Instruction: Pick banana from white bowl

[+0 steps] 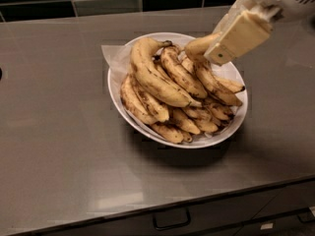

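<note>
The lifting step is judged to be in hand. The thick, freckled yellow banana (198, 45) is pinched between the cream-coloured fingers of the two-finger gripper (213, 48), which is seen at the far right of the scene, over the far side of the bowl. Only the banana's blunt end is shown, projecting left of the near finger, just above the heap. Whether its hidden part touches the pile cannot be told.

A steady upward withdrawal is called for next, with the pinch kept firm so that neighbouring fruit is not dragged out.

The wide, shallow, glossy white bowl (111, 88), lined with white paper (116, 56), is set on the grey countertop (54, 136). It is heaped with ripe, brown-mottled bananas, and a long curved banana (152, 75) is laid on top at the left.
</note>
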Tool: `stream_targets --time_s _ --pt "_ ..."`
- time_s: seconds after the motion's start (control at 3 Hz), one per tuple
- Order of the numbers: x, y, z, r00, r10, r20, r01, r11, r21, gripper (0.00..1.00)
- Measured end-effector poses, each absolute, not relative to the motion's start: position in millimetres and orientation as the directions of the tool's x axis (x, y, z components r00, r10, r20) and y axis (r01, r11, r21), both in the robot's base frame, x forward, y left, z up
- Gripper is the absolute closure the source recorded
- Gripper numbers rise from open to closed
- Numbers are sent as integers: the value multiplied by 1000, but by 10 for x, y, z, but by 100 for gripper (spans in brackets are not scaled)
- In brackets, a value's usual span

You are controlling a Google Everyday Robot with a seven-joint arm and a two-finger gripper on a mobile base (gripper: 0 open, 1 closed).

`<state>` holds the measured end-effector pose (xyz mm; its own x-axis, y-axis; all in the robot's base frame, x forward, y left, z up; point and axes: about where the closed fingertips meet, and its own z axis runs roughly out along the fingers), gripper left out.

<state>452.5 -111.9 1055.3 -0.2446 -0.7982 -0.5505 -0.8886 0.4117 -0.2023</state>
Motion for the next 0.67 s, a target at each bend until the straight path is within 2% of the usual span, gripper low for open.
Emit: stream_targets --time_s 0.33,0.67 --pt "4415 -1180 10731 -176 -754 -633 -889 398 -227 100" --pt "4371 -1135 10785 -161 -750 -641 -892 388 -231 100"
